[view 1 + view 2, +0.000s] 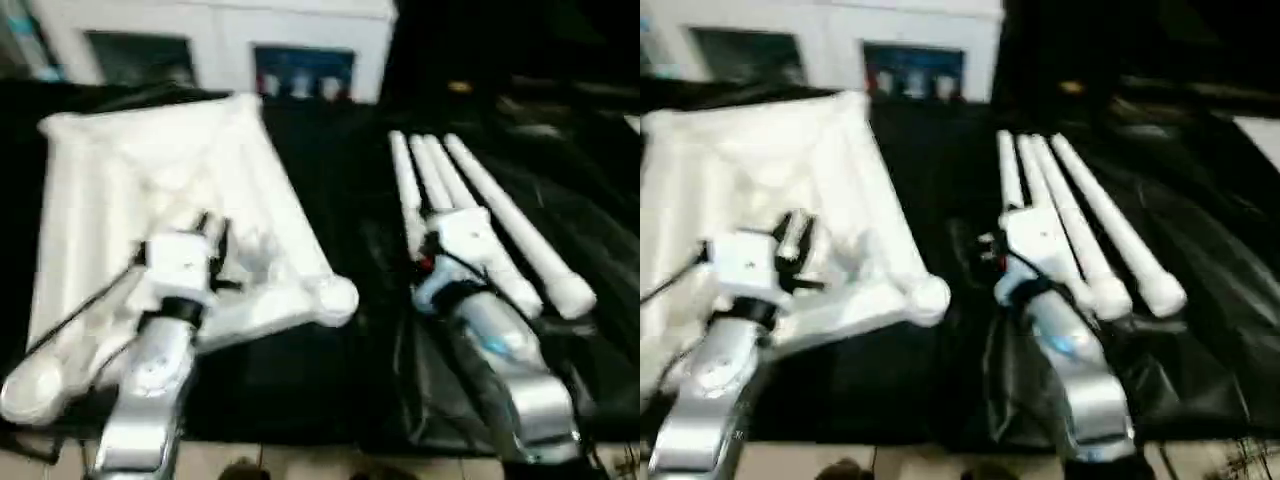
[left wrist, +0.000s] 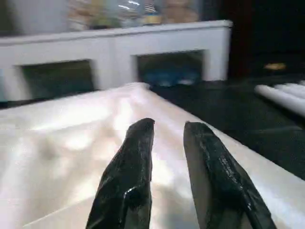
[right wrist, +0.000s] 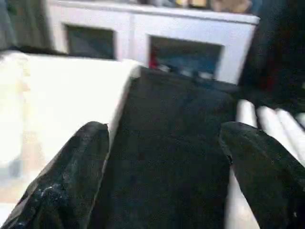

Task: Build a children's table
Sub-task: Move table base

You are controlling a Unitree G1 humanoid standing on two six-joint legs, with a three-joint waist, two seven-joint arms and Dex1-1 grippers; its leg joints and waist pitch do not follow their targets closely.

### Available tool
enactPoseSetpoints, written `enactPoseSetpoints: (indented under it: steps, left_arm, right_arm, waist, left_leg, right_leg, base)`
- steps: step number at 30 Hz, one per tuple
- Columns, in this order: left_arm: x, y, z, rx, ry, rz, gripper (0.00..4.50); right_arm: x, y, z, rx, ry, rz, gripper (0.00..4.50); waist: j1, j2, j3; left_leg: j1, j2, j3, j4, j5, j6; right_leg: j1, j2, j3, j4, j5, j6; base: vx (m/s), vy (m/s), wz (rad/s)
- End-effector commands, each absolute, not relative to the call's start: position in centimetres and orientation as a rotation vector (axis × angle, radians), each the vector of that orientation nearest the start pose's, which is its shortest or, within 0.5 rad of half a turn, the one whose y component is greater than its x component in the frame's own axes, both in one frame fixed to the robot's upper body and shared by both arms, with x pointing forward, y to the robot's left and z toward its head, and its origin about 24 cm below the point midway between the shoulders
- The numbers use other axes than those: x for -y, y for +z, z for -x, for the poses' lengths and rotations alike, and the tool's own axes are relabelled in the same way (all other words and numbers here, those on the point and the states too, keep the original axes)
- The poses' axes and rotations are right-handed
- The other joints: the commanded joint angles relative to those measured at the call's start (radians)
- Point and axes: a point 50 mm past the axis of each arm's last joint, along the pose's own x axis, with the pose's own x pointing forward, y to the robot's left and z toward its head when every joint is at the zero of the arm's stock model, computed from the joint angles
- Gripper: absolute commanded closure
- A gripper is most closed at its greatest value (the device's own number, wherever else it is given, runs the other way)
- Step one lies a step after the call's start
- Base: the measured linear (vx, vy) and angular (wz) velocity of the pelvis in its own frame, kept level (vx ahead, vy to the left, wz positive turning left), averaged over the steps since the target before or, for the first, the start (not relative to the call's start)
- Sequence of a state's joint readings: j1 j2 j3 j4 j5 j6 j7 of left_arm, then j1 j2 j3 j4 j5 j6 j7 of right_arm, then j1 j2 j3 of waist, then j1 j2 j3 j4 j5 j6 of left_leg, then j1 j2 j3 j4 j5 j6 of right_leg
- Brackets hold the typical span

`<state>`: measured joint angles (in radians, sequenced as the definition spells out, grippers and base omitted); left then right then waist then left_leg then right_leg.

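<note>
**Legs unpicked, both grippers empty**

Right gripper point(image 3: 164, 162) spread wide, empty, beside legs point(image 1: 480, 215). Left gripper point(image 2: 169, 157) narrowly parted, apparently empty, over upturned tabletop point(image 1: 150, 180). Risk: bundled legs touch; a grab may roll neighbours off the black cloth point(image 1: 330, 170).

no readable text, labels, brands or numbers on anything in view

You're looking at what seems an indoor robot test room: a black cloth point(image 1: 330, 180) is draped over the work surface, and beyond its far edge stands a low white cabinet point(image 2: 119, 47) with open cubbies holding small items.
</note>
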<state>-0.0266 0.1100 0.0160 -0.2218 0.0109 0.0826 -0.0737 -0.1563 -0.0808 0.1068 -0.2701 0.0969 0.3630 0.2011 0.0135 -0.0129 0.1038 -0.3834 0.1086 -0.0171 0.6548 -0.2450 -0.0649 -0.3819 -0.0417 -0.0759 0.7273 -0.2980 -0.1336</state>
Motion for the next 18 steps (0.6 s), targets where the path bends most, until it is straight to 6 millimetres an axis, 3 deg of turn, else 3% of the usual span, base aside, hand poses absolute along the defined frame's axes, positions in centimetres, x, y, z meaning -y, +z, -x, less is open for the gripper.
enactPoseSetpoints:
  steps: [1, 2, 3, 4, 5, 6, 7, 8, 9, 10, 13, 14, 18]
  left_arm:
    - [-15.7, 9.4, -25.6, 0.156, -0.080, -0.095, 3.22]
    - [-15.8, 9.4, -25.6, 0.149, -0.081, -0.102, 3.22]
    - [-15.8, 9.4, -25.6, 0.149, -0.082, -0.116, 3.22]
    - [-15.8, 9.4, -25.6, 0.150, -0.082, -0.116, 3.22]
    - [-15.9, 9.5, -25.6, 0.153, -0.081, -0.118, 3.22]
    - [-15.9, 9.4, -25.5, 0.132, -0.100, -0.064, 3.22]
    - [-16.2, 9.3, -25.5, 0.123, -0.103, -0.043, 3.22]
    - [-16.2, 9.3, -25.5, 0.123, -0.103, -0.043, 3.22]
    - [-16.3, 9.3, -25.5, 0.122, -0.102, -0.036, 3.22]
    - [-16.3, 9.3, -25.5, 0.121, -0.102, -0.038, 3.22]
    - [-16.5, 9.3, -25.5, 0.118, -0.100, -0.039, 3.22]
    - [-16.5, 9.3, -25.5, 0.117, -0.100, -0.035, 3.22]
    - [-16.7, 9.7, -25.6, 0.121, -0.167, -0.046, 3.22]
  right_arm:
    - [12.2, 10.2, -27.1, 0.009, 0.335, -0.011, 0.46]
    - [12.2, 10.2, -27.2, 0.001, 0.334, -0.020, 0.46]
    - [12.2, 10.0, -27.2, -0.013, 0.333, -0.030, 0.46]
    - [12.2, 10.0, -27.2, -0.014, 0.333, -0.031, 0.46]
    - [12.2, 10.0, -27.2, -0.018, 0.333, -0.033, 0.46]
    - [12.0, 9.8, -27.2, -0.029, 0.340, -0.033, 0.46]
    - [11.7, 9.7, -27.1, -0.042, 0.353, -0.047, 0.46]
    - [11.7, 9.7, -27.1, -0.042, 0.353, -0.047, 0.46]
    - [11.4, 9.6, -27.1, -0.048, 0.367, -0.051, 0.46]
    - [11.3, 9.6, -27.0, -0.049, 0.371, -0.049, 0.46]
    - [11.0, 9.3, -27.0, -0.083, 0.382, -0.057, 0.46]
    - [11.0, 9.3, -27.0, -0.090, 0.384, -0.059, 0.46]
    - [10.3, 9.5, -27.9, -0.146, 0.391, -0.075, 0.46]
  waist:
    - [-0.006, 0.005, -0.052]
    - [0.005, -0.011, -0.046]
    - [0.053, -0.037, -0.051]
    - [0.056, -0.052, -0.052]
    - [0.071, -0.057, -0.041]
    - [0.074, -0.031, -0.041]
    - [0.063, -0.022, -0.041]
    - [0.063, -0.022, -0.041]
    - [0.052, -0.014, -0.046]
    - [0.051, -0.010, -0.051]
    - [0.041, -0.002, -0.050]
    - [0.041, 0.003, -0.049]
    - [0.034, 0.002, -0.043]
  left_leg:
    - [0.064, 0.130, -0.036, -0.120, -0.021, 0.429]
    - [0.017, 0.066, 0.010, -0.071, -0.012, 0.397]
    - [-0.009, -0.001, 0.093, 0.033, -0.018, 0.242]
    - [-0.012, -0.002, 0.100, 0.022, 0.010, 0.159]
    - [-0.021, 0.010, 0.102, -0.023, 0.048, 0.088]
    - [-0.007, 0.043, 0.099, -0.068, 0.059, 0.076]
    - [-0.002, 0.059, 0.094, -0.100, 0.022, 0.057]
    - [-0.002, 0.059, 0.094, -0.100, 0.022, 0.057]
    - [0.013, 0.080, 0.100, -0.117, -0.025, 0.041]
    - [0.017, 0.094, 0.105, -0.123, -0.034, 0.035]
    - [0.017, 0.116, 0.109, -0.135, -0.042, 0.036]
    - [0.018, 0.118, 0.109, -0.136, -0.050, 0.033]
    - [0.020, 0.121, 0.120, -0.145, -0.101, 0.027]
  right_leg:
    - [-0.021, -0.072, 0.093, -0.087, 0.019, -0.126]
    - [0.008, -0.108, 0.121, -0.159, 0.044, -0.193]
    - [0.061, -0.165, 0.138, -0.230, -0.146, -0.149]
    - [0.067, -0.154, 0.138, -0.223, -0.240, -0.047]
    - [0.076, -0.131, 0.144, -0.217, -0.342, 0.136]
    - [0.072, -0.127, 0.140, -0.205, -0.289, 0.186]
    - [0.068, -0.093, 0.109, -0.195, -0.229, 0.209]
    - [0.068, -0.093, 0.109, -0.195, -0.229, 0.209]
    - [0.057, -0.079, 0.095, -0.190, -0.108, 0.174]
    - [0.057, -0.077, 0.087, -0.187, -0.052, 0.128]
    - [0.059, -0.081, 0.080, -0.178, 0.055, 0.027]
    - [0.057, -0.083, 0.080, -0.177, 0.060, 0.012]
    - [0.052, -0.088, 0.081, -0.181, 0.013, -0.038]
  base:
    - [-0.032, -0.217, 0.28]
    - [-0.032, -0.217, 0.28]
    - [-0.028, -0.182, 0.07]
    - [-0.042, -0.152, -0.05]
    - [-0.042, -0.152, -0.05]
    - [-0.055, -0.135, -0.01]
    - [-0.040, -0.099, 0.01]
    - [-0.040, -0.099, 0.01]
    - [-0.033, -0.068, 0.02]
    - [0.000, 0.000, 0.00]
    - [0.000, 0.000, 0.00]
    - [0.000, 0.000, 0.00]
    - [0.000, 0.000, 0.00]
